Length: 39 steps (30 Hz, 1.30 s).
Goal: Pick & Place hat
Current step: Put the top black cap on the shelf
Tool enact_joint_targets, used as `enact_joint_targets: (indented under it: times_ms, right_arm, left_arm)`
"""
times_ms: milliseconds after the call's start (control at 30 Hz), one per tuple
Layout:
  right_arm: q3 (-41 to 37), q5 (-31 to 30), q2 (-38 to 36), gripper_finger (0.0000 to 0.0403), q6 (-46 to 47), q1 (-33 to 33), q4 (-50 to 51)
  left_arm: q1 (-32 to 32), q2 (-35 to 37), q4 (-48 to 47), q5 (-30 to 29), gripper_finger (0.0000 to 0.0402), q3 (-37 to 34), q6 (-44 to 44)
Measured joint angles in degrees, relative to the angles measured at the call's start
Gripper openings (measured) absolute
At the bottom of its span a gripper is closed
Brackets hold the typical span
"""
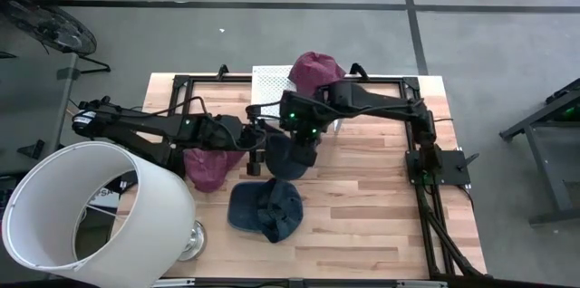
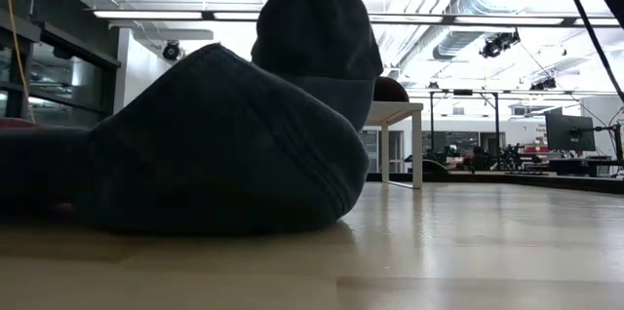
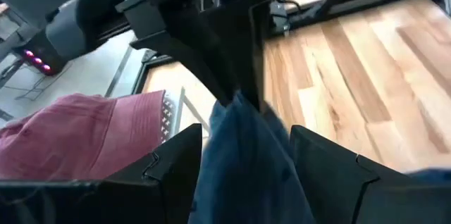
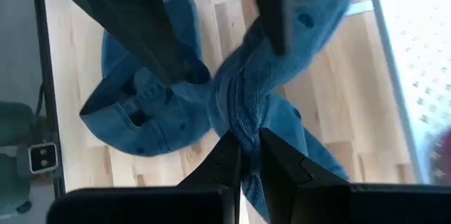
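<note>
From above, the right gripper (image 1: 292,150) holds a blue hat (image 1: 288,154) over the table's (image 1: 381,206) middle; a second blue hat (image 1: 265,210) lies toward the near edge. At table height, the held hat hangs behind the second, partly hidden by it.

The left wrist shows the left gripper (image 3: 243,175) part open around the fabric. The right wrist shows jaws pinched on cloth.

Judgement: a handover; the left must close next.

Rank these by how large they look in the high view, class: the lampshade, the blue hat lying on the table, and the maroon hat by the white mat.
1. White lampshade, clearly the largest.
2. Blue hat lying on the table.
3. Maroon hat by the white mat, about half the size of the blue one.
</note>
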<state>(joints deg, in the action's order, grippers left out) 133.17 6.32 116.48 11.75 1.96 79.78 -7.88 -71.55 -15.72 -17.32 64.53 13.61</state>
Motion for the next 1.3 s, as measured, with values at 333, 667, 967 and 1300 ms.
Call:
enact_joint_targets:
  times_ms: [333,667,967,1300]
  right_arm:
    - [0.0,0.1,0.9,0.0023,1.3,-1.3,-5.2]
    - [0.0,-0.4,0.9,0.0023,2.3,-1.6,-5.7]
    - [0.0,-0.9,0.9,0.0023,2.4,-1.8,-6.4]
    - [0.0,-1.4,0.9,0.0023,2.4,-1.8,-6.4]
  left_arm:
    - [0.0,-0.6,-2.6,0.3,0.0214,0.0,0.2]
    - [0.0,-0.7,-2.2,1.5,0.0214,0.0,1.2]
    - [0.0,-0.7,-2.5,1.9,0.0211,0.0,-0.4]
    - [0.0,-0.7,-2.7,1.8,0.0125,0.0,-2.3]
